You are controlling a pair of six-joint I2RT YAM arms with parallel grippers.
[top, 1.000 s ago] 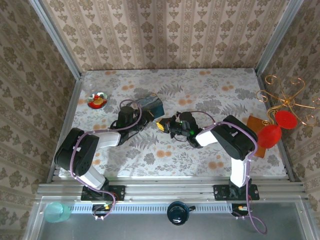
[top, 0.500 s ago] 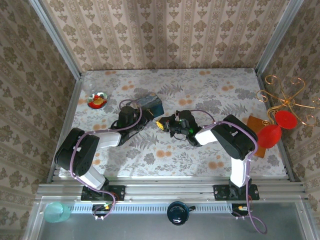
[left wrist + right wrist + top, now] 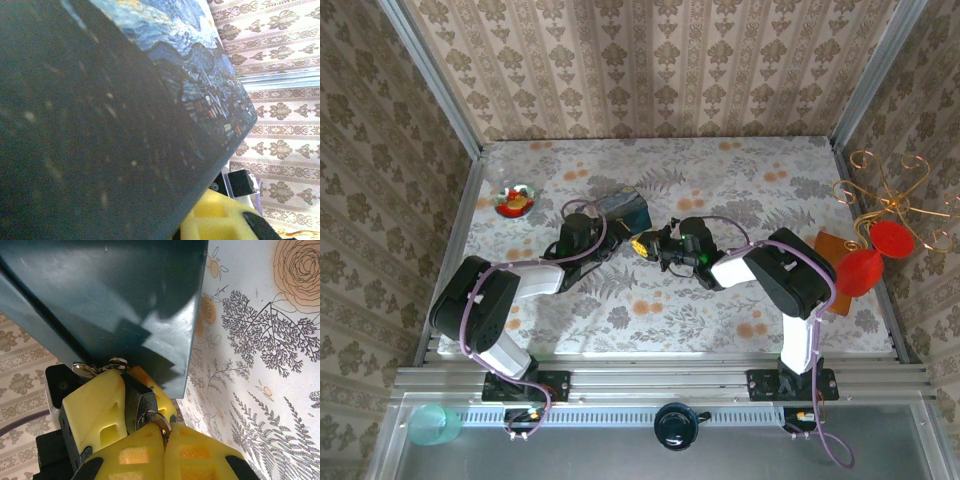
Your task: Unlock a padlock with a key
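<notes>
In the right wrist view the tiny dark padlock (image 3: 145, 407) sits pinched between the left gripper's yellow fingers (image 3: 92, 400), and its metal shackle (image 3: 97, 368) points up toward the blue swirl-painted box (image 3: 115, 295). My right gripper (image 3: 165, 441) is shut on the small metal key (image 3: 159, 423), whose tip meets the bottom of the padlock. From above, the left gripper (image 3: 627, 230) and the right gripper (image 3: 658, 248) meet nose to nose just in front of the box (image 3: 623, 208). The left wrist view is mostly the box's dark side (image 3: 100, 125), with a yellow finger (image 3: 220, 220) at the bottom.
A small red and green object (image 3: 515, 202) lies at the far left. At the right edge stand a gold wire rack (image 3: 890, 195) with red cones (image 3: 865, 268) and a brown flat piece (image 3: 832, 252). A teal cup (image 3: 433, 425) and a dark cup (image 3: 675, 425) sit below the front rail.
Both grippers, still joined at the padlock and key, have shifted slightly away from the near edge, closer to the box. The grips are unchanged.
</notes>
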